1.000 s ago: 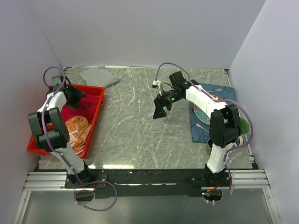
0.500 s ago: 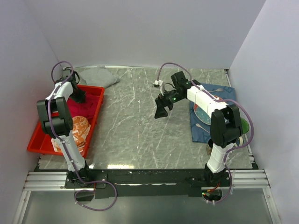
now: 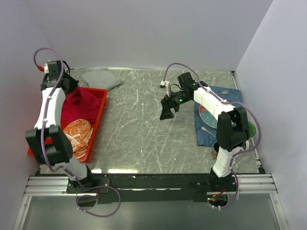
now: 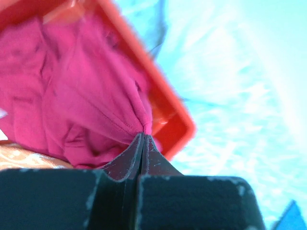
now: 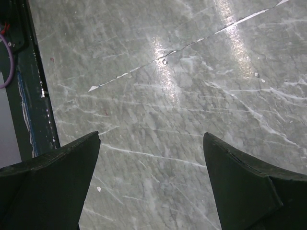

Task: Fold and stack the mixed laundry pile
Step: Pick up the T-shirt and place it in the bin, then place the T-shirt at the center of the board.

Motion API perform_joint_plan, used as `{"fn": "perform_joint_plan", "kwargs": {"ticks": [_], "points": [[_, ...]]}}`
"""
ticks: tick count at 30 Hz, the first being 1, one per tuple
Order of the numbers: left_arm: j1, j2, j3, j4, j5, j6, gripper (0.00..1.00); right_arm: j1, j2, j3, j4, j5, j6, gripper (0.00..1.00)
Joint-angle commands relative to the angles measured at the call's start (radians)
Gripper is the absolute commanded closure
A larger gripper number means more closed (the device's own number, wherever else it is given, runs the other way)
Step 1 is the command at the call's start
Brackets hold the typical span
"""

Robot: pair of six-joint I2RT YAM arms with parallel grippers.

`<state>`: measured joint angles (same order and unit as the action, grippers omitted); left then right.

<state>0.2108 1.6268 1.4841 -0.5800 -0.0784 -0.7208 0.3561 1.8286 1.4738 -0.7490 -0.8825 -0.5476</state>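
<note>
Left hand [image 4: 143, 136] pinches a thin fold of the shirt [image 4: 81, 100], bunched in the tray [image 4: 172, 124]. So small a bite may slip on lifting, or snag the rim. Right hand [image 5: 151, 143] hangs spread above the surface [image 5: 168, 72].

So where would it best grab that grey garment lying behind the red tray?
Probably the grey garment by the end pointing toward the middle of the table, coming from above: it lies low and spread out, and that end sits clear of the red tray.
</note>
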Motion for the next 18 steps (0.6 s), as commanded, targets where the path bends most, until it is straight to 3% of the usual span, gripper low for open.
{"fn": "perform_joint_plan", "kwargs": {"ticks": [1, 5, 8, 14, 18], "points": [[-0.007, -0.159, 0.079, 0.113, 0.043, 0.053, 0.99, -0.009, -0.043, 0.063, -0.010, -0.019, -0.006, 0.05], [-0.103, -0.319, 0.122, 0.259, 0.034, 0.162, 0.99, -0.009, -0.054, 0.109, -0.029, -0.019, -0.023, 0.05], [-0.235, -0.404, 0.139, 0.406, 0.029, 0.277, 0.99, -0.011, -0.055, 0.152, -0.047, -0.019, -0.040, 0.05], [-0.416, -0.352, 0.369, 0.393, 0.126, 0.354, 0.99, -0.017, -0.081, 0.213, -0.052, -0.030, -0.063, 0.04], [-0.601, -0.295, 0.500, 0.404, 0.131, 0.382, 0.99, -0.040, -0.120, 0.233, -0.036, -0.076, -0.052, 0.02]]}}
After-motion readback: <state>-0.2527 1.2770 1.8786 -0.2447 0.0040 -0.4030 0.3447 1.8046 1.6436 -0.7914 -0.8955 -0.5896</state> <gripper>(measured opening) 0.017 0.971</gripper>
